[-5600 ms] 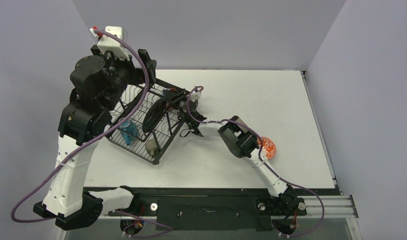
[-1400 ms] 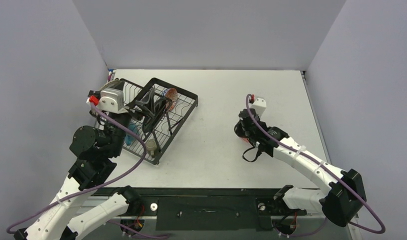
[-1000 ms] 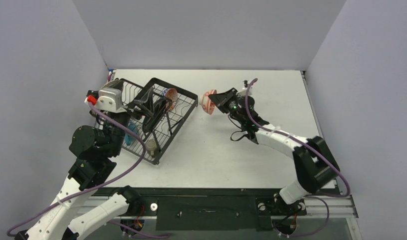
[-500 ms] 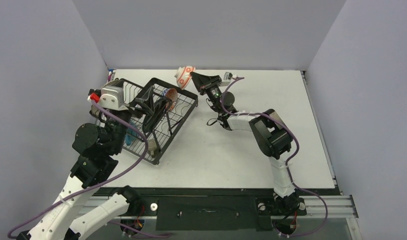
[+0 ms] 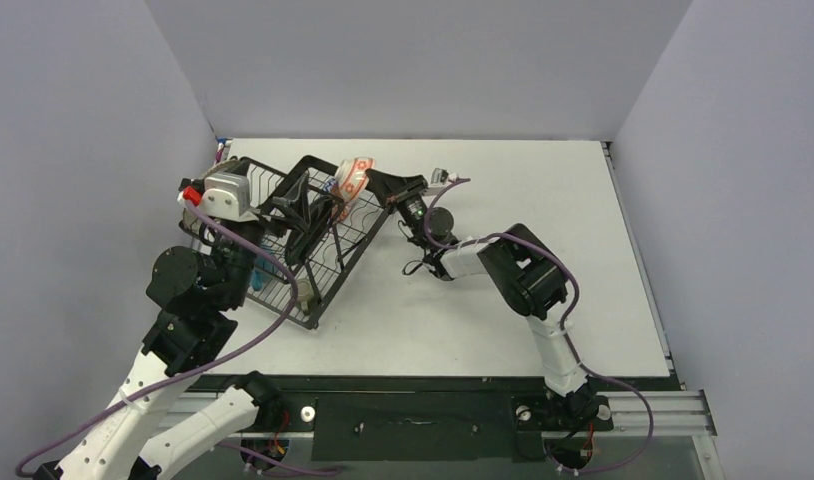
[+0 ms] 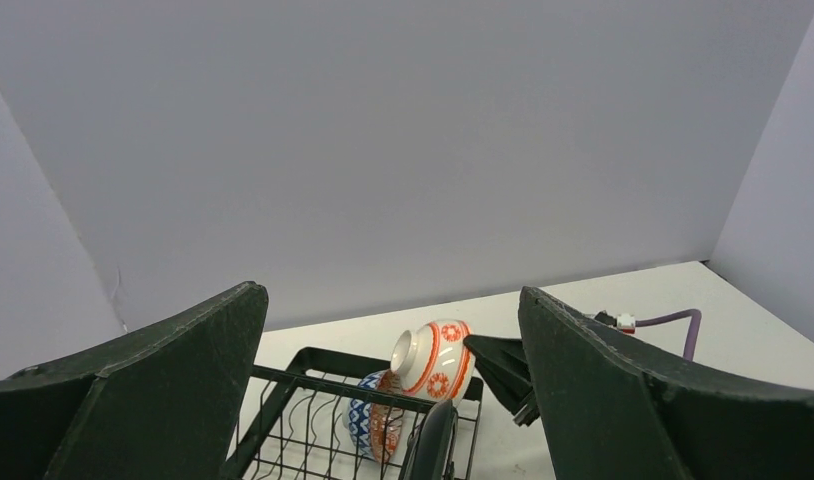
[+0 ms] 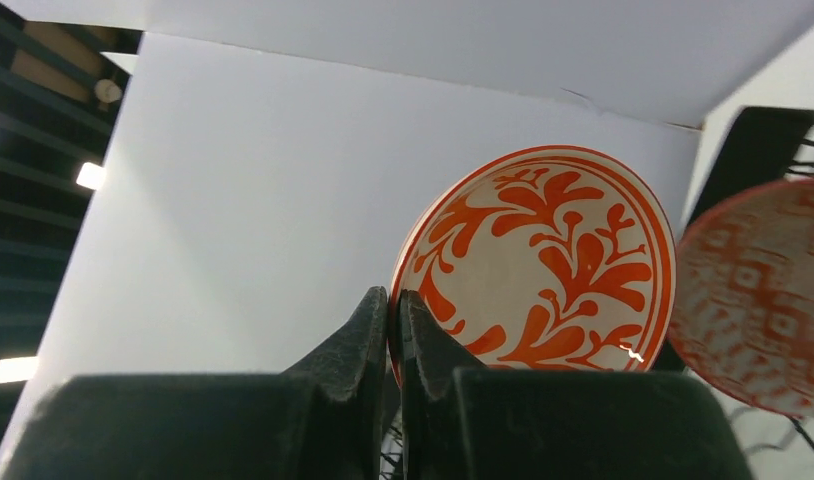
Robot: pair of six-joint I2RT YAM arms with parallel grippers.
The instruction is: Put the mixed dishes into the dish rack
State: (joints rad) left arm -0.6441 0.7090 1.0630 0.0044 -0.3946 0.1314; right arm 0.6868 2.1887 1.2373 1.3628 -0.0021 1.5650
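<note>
Patterned bowl (image 5: 355, 174) is clamped by its rim in my right jaws and stands on edge ahead of them. Dish rack (image 5: 348, 268) lies just below, right arm nearer. Left jaws gape wide, empty.

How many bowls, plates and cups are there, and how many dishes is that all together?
Bowls: 2 (held bowl in the right pincer, racked bowl in the rack)
Plates: 1 (black plate; others may be hidden)
Cups: 2 (blue mug, olive cup)
Total: 5 dishes in view
</note>
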